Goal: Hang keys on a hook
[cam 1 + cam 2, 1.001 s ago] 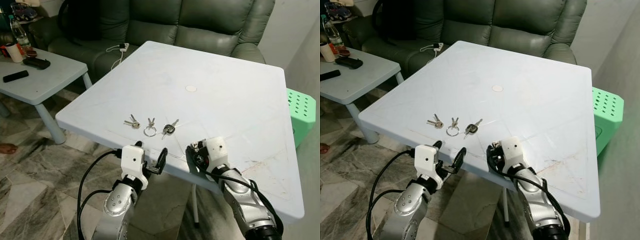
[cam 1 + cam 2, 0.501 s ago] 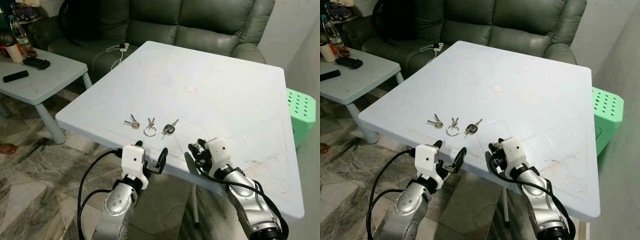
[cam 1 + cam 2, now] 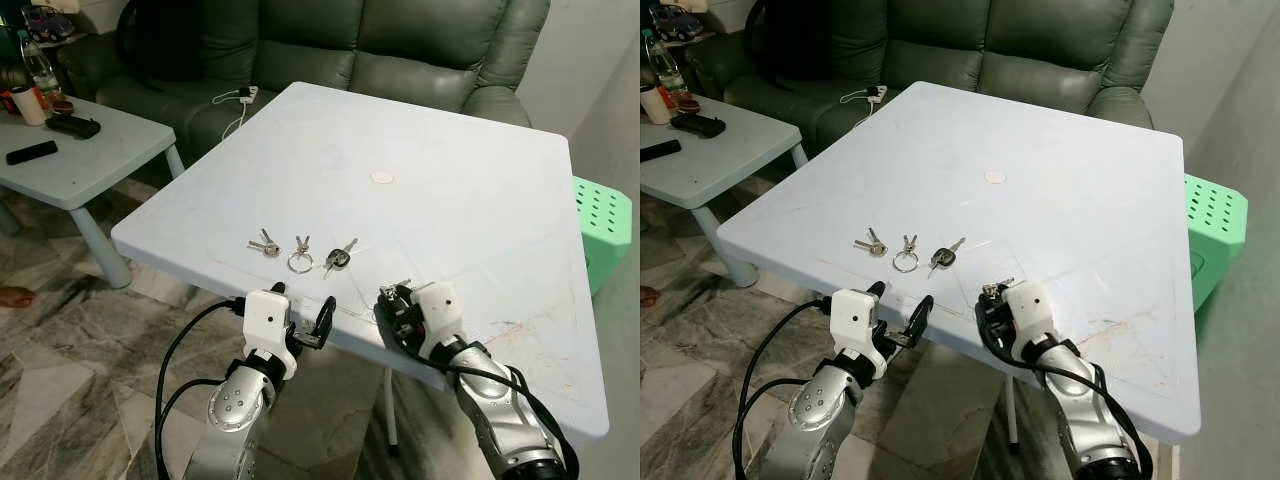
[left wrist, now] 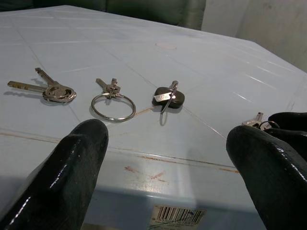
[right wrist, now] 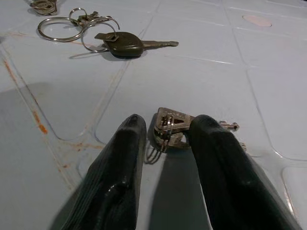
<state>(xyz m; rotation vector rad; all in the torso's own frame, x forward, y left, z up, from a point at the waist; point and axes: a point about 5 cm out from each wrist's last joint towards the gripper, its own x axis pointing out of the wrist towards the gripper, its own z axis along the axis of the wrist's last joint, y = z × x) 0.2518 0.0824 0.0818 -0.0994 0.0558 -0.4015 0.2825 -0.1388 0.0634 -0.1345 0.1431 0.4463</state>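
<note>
Keys (image 5: 171, 125) are lying loose at my right gripper's (image 5: 165, 143) open fingers at the tabletop's (image 3: 450, 200) near edge; my left gripper (image 3: 298, 322) is hovering wide.

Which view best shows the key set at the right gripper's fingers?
The right wrist view: the silver key set lies on the table between the right gripper's black fingers, its ring and blades distinct. The eye views show only a glint at the fingertips. The left wrist view catches it small at the picture's edge.

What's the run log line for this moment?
right gripper: open at key bunch, low over white table | left gripper: open at table edge | three key sets: lying untouched
</note>
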